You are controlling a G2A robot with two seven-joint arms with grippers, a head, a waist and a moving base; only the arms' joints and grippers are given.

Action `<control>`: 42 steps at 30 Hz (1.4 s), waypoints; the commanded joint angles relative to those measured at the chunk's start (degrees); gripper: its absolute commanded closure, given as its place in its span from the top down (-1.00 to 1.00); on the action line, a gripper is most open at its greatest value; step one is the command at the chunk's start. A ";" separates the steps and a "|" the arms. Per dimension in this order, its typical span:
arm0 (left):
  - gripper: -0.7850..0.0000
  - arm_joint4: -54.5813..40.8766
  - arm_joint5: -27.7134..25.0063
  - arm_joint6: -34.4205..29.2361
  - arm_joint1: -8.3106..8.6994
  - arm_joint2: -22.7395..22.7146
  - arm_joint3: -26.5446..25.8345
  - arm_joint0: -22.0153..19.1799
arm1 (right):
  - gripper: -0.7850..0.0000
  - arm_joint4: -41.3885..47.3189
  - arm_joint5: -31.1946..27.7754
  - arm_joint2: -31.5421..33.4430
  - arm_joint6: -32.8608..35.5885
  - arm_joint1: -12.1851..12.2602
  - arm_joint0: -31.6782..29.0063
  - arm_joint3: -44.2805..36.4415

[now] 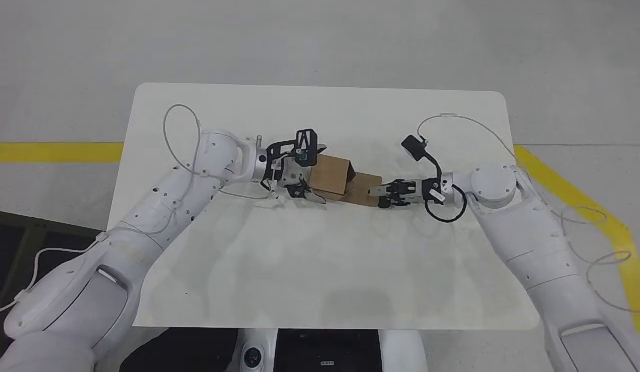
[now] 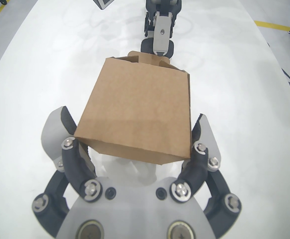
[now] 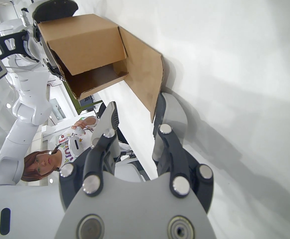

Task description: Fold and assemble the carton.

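Observation:
A brown carton point(image 1: 330, 177) lies on its side in the middle of the white table point(image 1: 300, 282). My left gripper point(image 2: 132, 115) is shut on the carton point(image 2: 137, 110), one finger pressed against each side wall of its near end. The far end point(image 3: 85, 40) is open, with one long flap point(image 3: 145, 75) spread out flat on the table. My right gripper point(image 3: 137, 100) is open at that flap's outer edge, one finger point(image 3: 167, 110) touching the edge and the other point(image 3: 109, 118) apart from it. From above, the right gripper point(image 1: 385, 194) sits just beyond the flap point(image 1: 362, 185).
White table surface lies bare all around the carton. Loose cables point(image 1: 175, 132) run from both arms over the table's left and right sides. Yellow floor lines show to the left and right of the table.

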 commanded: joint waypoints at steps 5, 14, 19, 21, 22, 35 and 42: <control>1.00 -0.28 0.00 -0.37 0.12 0.29 0.19 0.14 | -0.19 3.98 -0.27 -0.28 -0.55 -0.49 -0.14 1.01; 1.00 -0.87 0.00 -0.91 0.38 0.70 0.32 0.04 | -0.21 6.33 -1.60 0.30 -0.17 -0.58 0.44 2.97; 1.00 -1.28 0.00 -1.17 0.42 1.18 0.17 0.01 | -0.22 7.08 -1.85 -0.78 -0.24 -0.99 0.45 3.01; 1.00 -1.41 0.00 -1.24 0.44 1.36 0.14 -0.07 | -0.23 7.94 -2.10 -1.34 -0.30 -1.29 0.65 3.00; 1.00 -1.49 0.00 -1.34 0.46 1.47 0.19 -0.11 | -0.23 8.49 -2.22 -1.52 -0.37 -1.44 0.82 3.08; 1.00 -2.47 0.00 -1.91 0.62 2.61 -0.02 -0.61 | -0.29 3.21 -1.10 -3.84 -1.38 -2.10 4.89 0.50; 1.00 -3.03 0.00 -2.26 0.69 3.26 0.00 -0.93 | -0.26 -1.64 1.86 -5.84 -2.79 -2.45 6.28 -1.34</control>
